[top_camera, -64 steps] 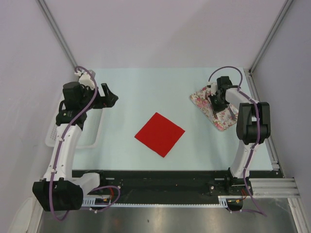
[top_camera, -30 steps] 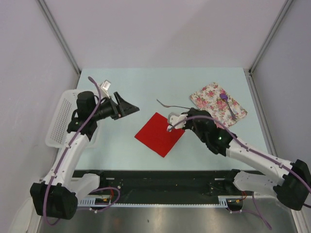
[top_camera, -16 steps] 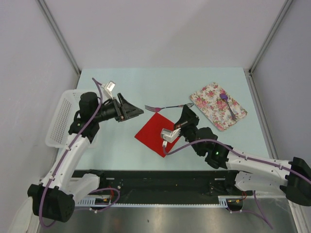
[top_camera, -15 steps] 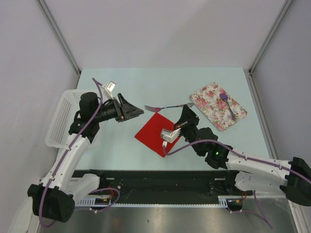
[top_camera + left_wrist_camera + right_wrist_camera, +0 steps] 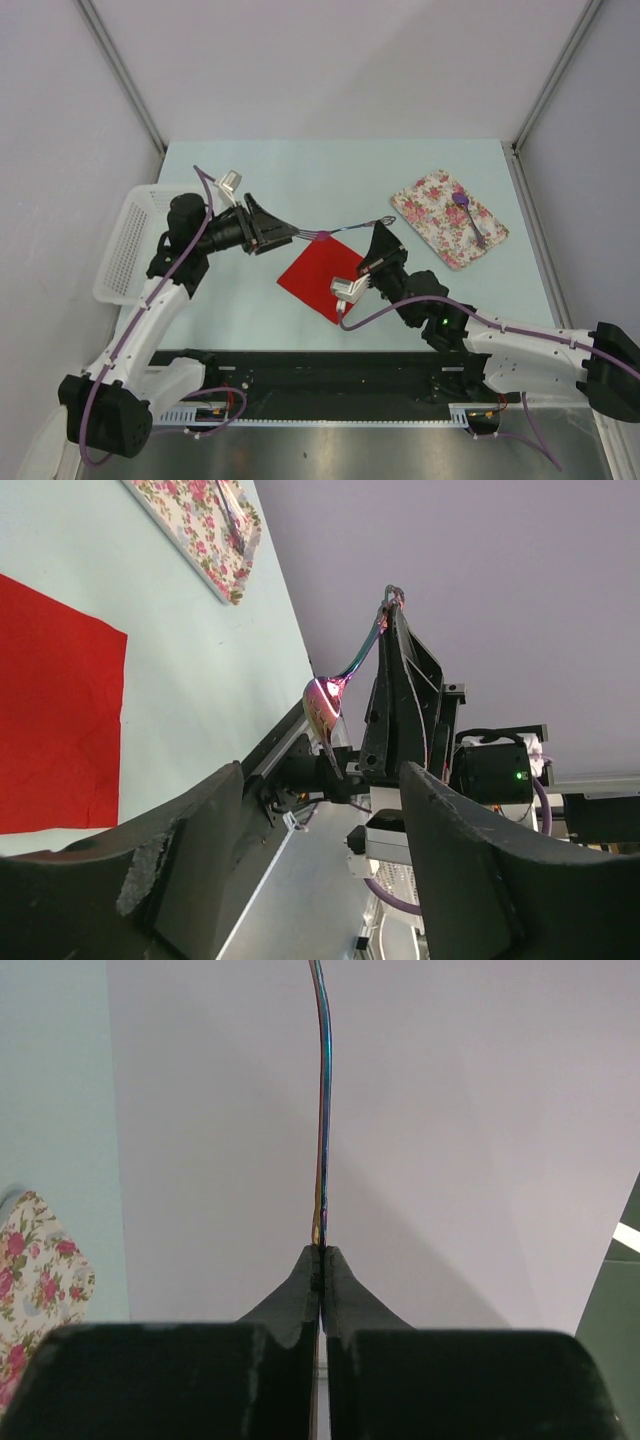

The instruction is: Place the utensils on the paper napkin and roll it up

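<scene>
**Q:** Surface and layout?
**A:** Pale green desk (image 5: 300, 170), lilac-grey walls. The red napkin (image 5: 318, 278) lies flat near the middle of the near edge, turned corner-on. A flowered cloth (image 5: 432, 205) lies toward the far right corner, and the spoon (image 5: 468, 215) rests on it. A white basket (image 5: 125, 250) sits at the left edge.

**Q:** Fork and gripper status?
**A:** The right gripper (image 5: 321, 1260) is clenched on the handle end of the fork (image 5: 345, 229). The fork is held off the desk, over the napkin's far corner in the top view, with its tines pointing left. The left gripper (image 5: 320, 770) is released, its fingers spread wide. The tines sit just ahead of its fingers; contact cannot be determined.
</scene>
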Robot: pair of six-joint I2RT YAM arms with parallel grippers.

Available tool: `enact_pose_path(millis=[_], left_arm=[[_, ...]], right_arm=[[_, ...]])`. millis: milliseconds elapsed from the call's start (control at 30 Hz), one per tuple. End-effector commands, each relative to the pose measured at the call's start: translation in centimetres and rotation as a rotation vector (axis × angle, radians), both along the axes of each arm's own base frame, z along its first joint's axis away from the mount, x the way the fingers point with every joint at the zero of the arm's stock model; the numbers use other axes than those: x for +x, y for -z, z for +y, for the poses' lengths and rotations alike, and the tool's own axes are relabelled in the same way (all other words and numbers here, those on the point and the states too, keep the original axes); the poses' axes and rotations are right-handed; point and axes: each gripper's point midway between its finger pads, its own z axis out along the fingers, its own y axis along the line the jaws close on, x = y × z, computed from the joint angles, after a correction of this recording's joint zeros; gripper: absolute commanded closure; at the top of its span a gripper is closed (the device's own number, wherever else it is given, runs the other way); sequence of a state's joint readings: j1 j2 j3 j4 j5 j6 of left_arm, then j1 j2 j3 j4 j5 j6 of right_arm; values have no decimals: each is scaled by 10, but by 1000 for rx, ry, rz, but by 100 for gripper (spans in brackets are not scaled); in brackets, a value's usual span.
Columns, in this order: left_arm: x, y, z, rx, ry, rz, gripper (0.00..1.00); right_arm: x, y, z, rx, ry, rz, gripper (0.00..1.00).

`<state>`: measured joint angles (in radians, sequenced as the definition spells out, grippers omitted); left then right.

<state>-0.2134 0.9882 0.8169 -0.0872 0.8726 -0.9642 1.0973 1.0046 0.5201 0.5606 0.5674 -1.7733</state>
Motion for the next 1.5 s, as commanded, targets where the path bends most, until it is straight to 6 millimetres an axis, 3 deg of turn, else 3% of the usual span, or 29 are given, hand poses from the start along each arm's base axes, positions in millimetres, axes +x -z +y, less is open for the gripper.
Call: enact_pose_path(millis=[0, 267, 467, 533, 600, 700, 767, 800, 867, 1000, 1033, 1067, 1100, 1133, 1167, 1200, 1267, 1367, 1467], left_arm=[[-4, -11, -7, -17, 32, -11, 33], [-2, -5, -14, 6, 39, 11, 48], [-5, 0, -18, 7, 54, 35, 69], [-6, 4, -18, 17, 58, 38, 100], [-6, 6, -17, 23, 62, 25, 100], [-5, 6, -15, 56, 56, -26, 100], [-3, 4, -11, 97, 44, -54, 100], [4, 7, -8, 154, 33, -119, 100], [12, 6, -2, 241, 18, -146, 100], [31, 20, 16, 453, -3, -250, 100], [29, 21, 16, 473, 15, -256, 100], [28, 23, 16, 491, 35, -269, 100], [26, 29, 16, 529, 57, -281, 100], [24, 31, 13, 556, 69, -296, 100], [21, 33, 11, 567, 87, -303, 100], [19, 36, 9, 579, 119, -313, 100], [12, 35, 2, 577, 164, -320, 100], [6, 39, -6, 578, 246, -312, 100], [1, 47, -11, 580, 307, -284, 100]], right_arm=[[-6, -23, -1, 47, -12, -72, 100], [-10, -24, 6, 29, -32, -101, 100], [-12, -25, 10, 12, -43, -137, 100], [-14, -24, 13, 5, -61, -149, 100], [-16, -22, 14, -2, -74, -154, 96], [-15, -20, 13, -3, -62, -128, 49], [-17, -17, 10, -18, -68, -90, 2], [-20, -15, 9, 14, -77, -42, 0], [-30, -13, 6, -18, -105, 80, 0], [-64, -6, 16, 77, -204, 510, 0], [-69, 13, 8, 144, -127, 707, 0], [-66, -1, 17, 190, -109, 786, 0], [-74, 3, 27, 217, -135, 909, 0], [-78, 14, 22, 252, -82, 1030, 0], [-69, -3, 21, 340, -64, 1072, 0], [-72, 9, 34, 331, -75, 1171, 0], [-68, 15, 39, 393, -21, 1260, 2], [-70, 14, 62, 461, -63, 1342, 14], [-84, 25, 75, 458, -106, 1441, 30]])
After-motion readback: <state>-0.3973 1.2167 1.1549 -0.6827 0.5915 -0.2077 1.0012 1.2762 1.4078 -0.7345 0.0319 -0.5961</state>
